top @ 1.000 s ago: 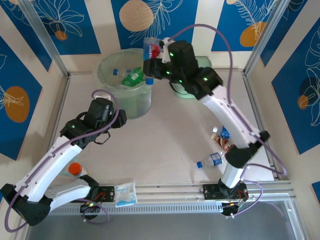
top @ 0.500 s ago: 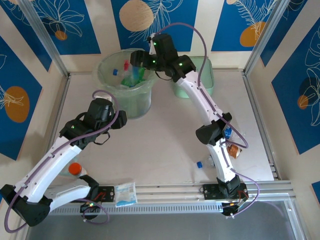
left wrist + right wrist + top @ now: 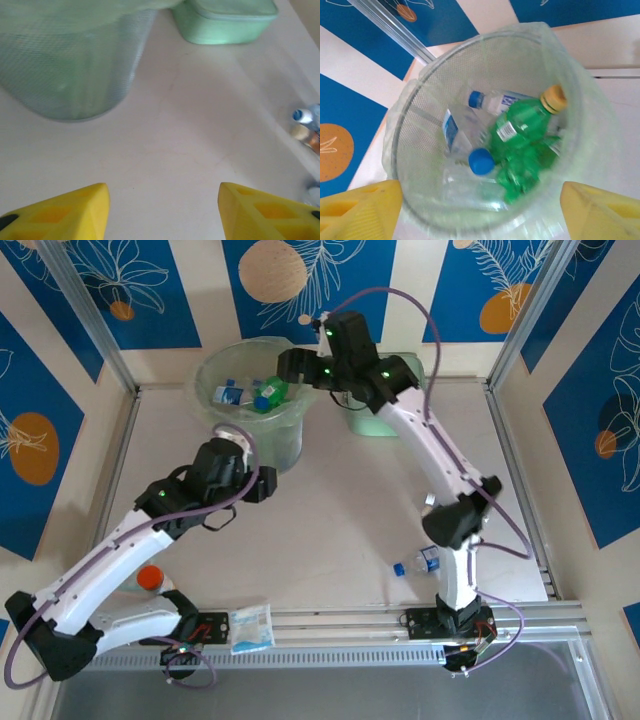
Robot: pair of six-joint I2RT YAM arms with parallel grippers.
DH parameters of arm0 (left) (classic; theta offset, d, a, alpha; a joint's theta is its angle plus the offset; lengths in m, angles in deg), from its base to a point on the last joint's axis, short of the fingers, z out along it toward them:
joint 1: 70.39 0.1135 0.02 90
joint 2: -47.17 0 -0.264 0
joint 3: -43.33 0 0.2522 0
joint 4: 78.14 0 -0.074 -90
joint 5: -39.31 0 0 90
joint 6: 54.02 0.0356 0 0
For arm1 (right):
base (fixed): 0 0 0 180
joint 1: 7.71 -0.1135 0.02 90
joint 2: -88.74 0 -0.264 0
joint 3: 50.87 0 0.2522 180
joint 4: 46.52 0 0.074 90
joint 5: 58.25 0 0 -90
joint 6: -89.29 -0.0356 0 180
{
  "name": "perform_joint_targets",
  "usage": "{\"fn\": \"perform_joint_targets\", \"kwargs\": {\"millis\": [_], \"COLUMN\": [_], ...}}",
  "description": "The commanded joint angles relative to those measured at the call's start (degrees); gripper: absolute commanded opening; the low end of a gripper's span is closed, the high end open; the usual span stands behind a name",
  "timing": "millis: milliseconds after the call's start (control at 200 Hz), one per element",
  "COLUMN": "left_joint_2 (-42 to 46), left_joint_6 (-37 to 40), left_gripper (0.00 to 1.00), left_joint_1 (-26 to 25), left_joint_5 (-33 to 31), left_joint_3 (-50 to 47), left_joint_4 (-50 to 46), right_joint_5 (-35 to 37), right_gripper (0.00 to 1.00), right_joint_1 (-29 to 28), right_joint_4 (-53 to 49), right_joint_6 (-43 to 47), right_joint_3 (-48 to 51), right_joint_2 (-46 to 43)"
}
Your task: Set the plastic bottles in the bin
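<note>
Table (image 3: 340, 510): pale top with metal rails along the left, right and near edges. Broad bare stretch in front of and to the right of the bin (image 3: 272, 448), crossed by both arms.

Bin: round, pale green, with a crinkly clear liner folded over the rim, standing at the far left of the table by the back wall. Inside, a green bottle (image 3: 520, 125) with a tan cap on top of the pile, and beside it a clear bottle (image 3: 495, 102) with a blue cap and blue label. Second blue cap (image 3: 481, 161) on another clear bottle nearer the rim. More clear plastic underneath, number not readable.

Case (image 3: 225, 22): flat, mint green, lid on, just right of the bin, partly behind the right arm from overhead.

Right gripper (image 3: 480, 200): over the bin's mouth, pointing mostly sideways, fingers spread wide, nothing between them.

Left gripper (image 3: 162, 200): well above the table just in front of the bin, fingers wide apart, holding nothing.

Packet (image 3: 250, 628): white and blue, at the near rail, well in front of the bin.

Loose bottle (image 3: 420, 562): clear with a blue cap, lying well to the right and front of the bin, beside the right arm.

Orange-capped bottle (image 3: 150, 577): well in front of the bin, against the left arm.
</note>
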Motion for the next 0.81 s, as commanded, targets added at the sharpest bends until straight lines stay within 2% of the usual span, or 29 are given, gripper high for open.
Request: {"fn": "perform_joint_targets", "kwargs": {"millis": [0,175,270,390,510,555,590,670,800], "left_joint_2": [-2.6,-9.5,-15.1,-23.3,-30.8,-33.6,-35.8,-40.8,-48.2], "left_joint_6": [4.5,12.6,17.9,22.4,26.2,27.5,28.5,30.7,33.4], "left_gripper": [0.62,0.69,0.72,0.73,0.77,0.86,0.89,0.89,0.88], "left_joint_1": [-3.8,-12.6,-16.9,-20.6,-23.0,-23.7,-24.2,-25.2,-26.9], "left_joint_5": [3.3,8.2,11.1,16.4,22.6,24.1,24.8,26.5,25.1], "left_joint_3": [1.7,4.4,6.5,10.2,13.0,14.3,15.2,18.1,23.7], "left_joint_4": [5.5,10.7,12.1,12.7,14.5,14.8,15.0,14.4,11.8], "right_joint_5": [8.2,16.5,14.3,12.3,11.3,10.5,9.5,6.9,7.1], "right_gripper": [0.83,0.83,0.83,0.83,0.85,0.85,0.85,0.86,0.85], "right_joint_1": [0.8,8.2,15.8,24.7,30.6,32.6,34.0,36.4,38.0], "right_joint_4": [2.9,-2.4,-5.6,-11.5,-15.6,-16.3,-16.4,-16.5,-17.5], "right_joint_6": [1.2,-5.2,-8.7,-12.2,-14.5,-15.1,-15.3,-15.6,-16.3], "right_joint_3": [11.9,35.2,47.1,57.7,64.5,66.3,67.4,68.4,67.9], "right_joint_2": [-12.3,-30.5,-39.2,-47.8,-53.4,-54.9,-55.9,-57.1,-57.1]}}
